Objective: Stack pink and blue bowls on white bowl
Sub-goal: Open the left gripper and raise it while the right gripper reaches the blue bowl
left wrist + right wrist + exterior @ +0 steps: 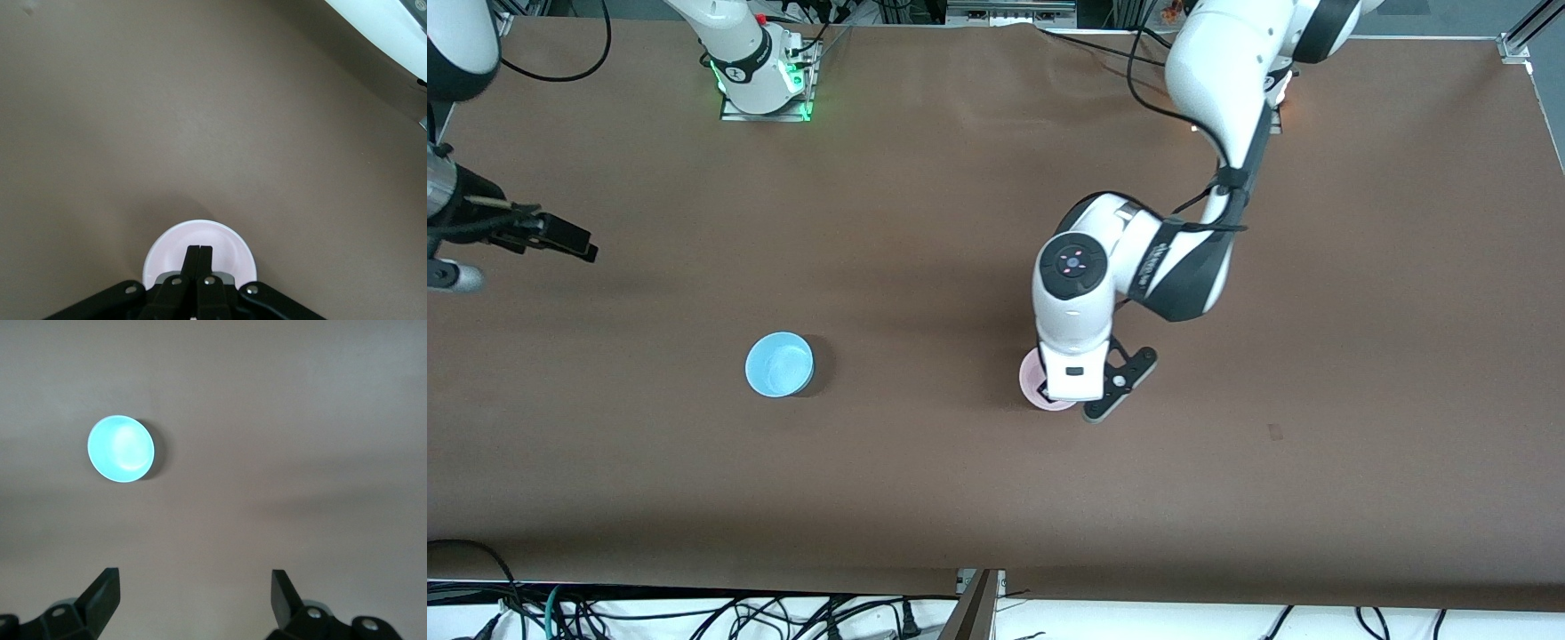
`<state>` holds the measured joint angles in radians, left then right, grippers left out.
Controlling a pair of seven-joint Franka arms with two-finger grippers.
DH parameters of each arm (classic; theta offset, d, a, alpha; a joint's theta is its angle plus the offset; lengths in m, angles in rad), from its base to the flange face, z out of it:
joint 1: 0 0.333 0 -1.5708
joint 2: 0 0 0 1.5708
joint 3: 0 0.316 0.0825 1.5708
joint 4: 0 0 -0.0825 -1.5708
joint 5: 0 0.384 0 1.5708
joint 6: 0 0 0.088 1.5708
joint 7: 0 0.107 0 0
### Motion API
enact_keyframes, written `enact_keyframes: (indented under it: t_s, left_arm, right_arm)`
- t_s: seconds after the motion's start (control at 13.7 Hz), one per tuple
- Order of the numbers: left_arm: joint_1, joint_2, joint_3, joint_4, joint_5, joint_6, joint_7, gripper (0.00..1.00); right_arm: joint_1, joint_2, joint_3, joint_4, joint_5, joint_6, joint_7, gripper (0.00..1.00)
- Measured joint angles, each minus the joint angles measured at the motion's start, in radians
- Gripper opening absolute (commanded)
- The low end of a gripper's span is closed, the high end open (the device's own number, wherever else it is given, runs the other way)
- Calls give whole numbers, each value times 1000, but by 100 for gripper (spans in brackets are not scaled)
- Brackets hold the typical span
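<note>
The pale pink bowl (1034,380) sits on the brown table, mostly covered by my left gripper (1069,378), which stands straight down over it. In the left wrist view the pink bowl (223,243) lies right under my left gripper (199,249). Its fingers are pressed together over the bowl's inside, with nothing between them. The light blue bowl (780,364) stands alone toward the right arm's end of the table. It also shows in the right wrist view (121,448). My right gripper (195,577) is open and empty, up over the table top at its own end (560,236). The white bowl is not in view.
The brown table (925,222) runs wide around both bowls. The right arm's base (765,80) stands at the edge farthest from the front camera. Cables hang below the table's edge nearest the front camera.
</note>
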<state>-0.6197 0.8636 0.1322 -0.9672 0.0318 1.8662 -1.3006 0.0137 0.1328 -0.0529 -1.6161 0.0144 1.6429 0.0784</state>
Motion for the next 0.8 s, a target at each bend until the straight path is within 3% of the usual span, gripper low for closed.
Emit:
enact_keyframes:
  t_s: [0.36, 0.8]
  left_arm:
    - [86, -93, 0, 1, -52, -155, 275, 0]
    - [230, -194, 1, 2, -53, -296, 692, 0]
  right_arm:
    - [4, 129, 6, -2, 0, 38, -14, 100]
    - [76, 343, 16, -40, 2, 354, -15, 99]
